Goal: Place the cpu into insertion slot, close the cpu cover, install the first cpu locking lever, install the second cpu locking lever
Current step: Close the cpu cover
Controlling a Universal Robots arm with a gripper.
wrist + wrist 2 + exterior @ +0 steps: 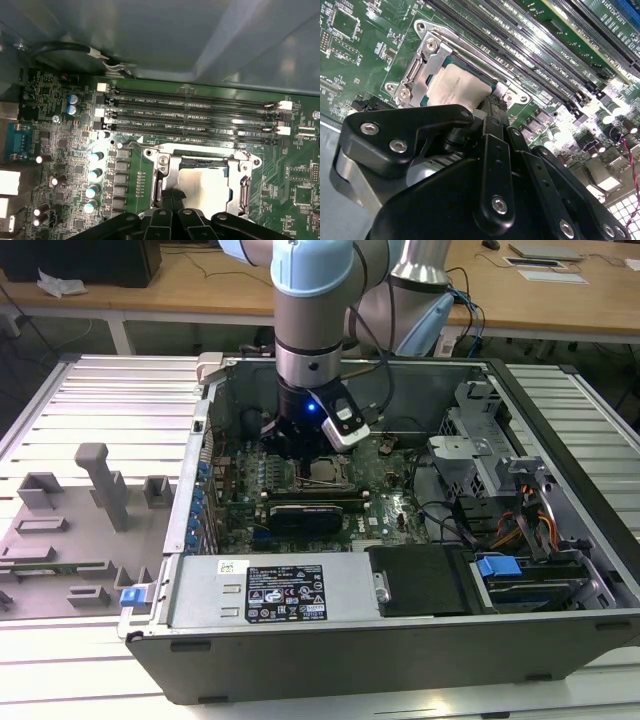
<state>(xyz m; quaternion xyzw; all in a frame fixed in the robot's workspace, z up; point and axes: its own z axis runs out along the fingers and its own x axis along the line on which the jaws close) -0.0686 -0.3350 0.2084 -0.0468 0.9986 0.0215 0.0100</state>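
Pincer [172, 199] check for you: its tips look pinched together with nothing between them, parked right at the edge of the cpu cover [245, 192]. Can't tell if they actually touch it. Your one cpu [200, 185] sits in the insertion slot [199, 161], with the one cover lying flat around it. You've got four long black memory slots [195, 120] just beside the socket.
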